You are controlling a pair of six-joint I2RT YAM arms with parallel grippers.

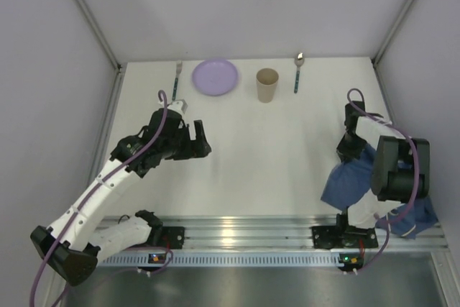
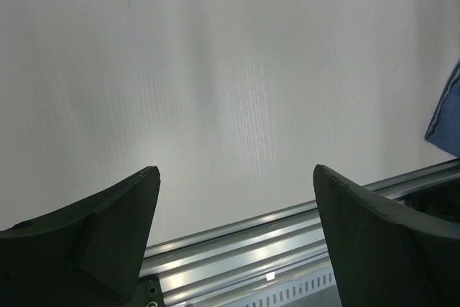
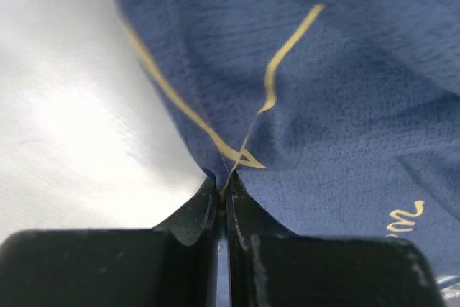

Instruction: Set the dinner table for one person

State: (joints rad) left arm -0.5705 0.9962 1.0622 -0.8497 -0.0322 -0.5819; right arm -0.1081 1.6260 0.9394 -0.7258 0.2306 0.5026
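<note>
The white dinner table (image 1: 273,149) has a row at its far edge: a fork (image 1: 177,77), a purple plate (image 1: 215,76), a tan cup (image 1: 267,85) and a spoon (image 1: 297,71). My right gripper (image 1: 356,154) is shut on a fold of the dark blue placemat (image 1: 345,185) at the right near side. In the right wrist view the jaws (image 3: 223,186) pinch the cloth (image 3: 345,91), which has yellow line drawings, above the table (image 3: 65,120). My left gripper (image 1: 203,141) is open and empty over the table's left middle; the left wrist view (image 2: 236,170) shows nothing between the fingers.
A silver metal rail (image 1: 244,231) runs along the near edge and also shows in the left wrist view (image 2: 287,228). Grey walls enclose the table at the left, right and back. A corner of the placemat (image 2: 447,116) shows at the right of the left wrist view.
</note>
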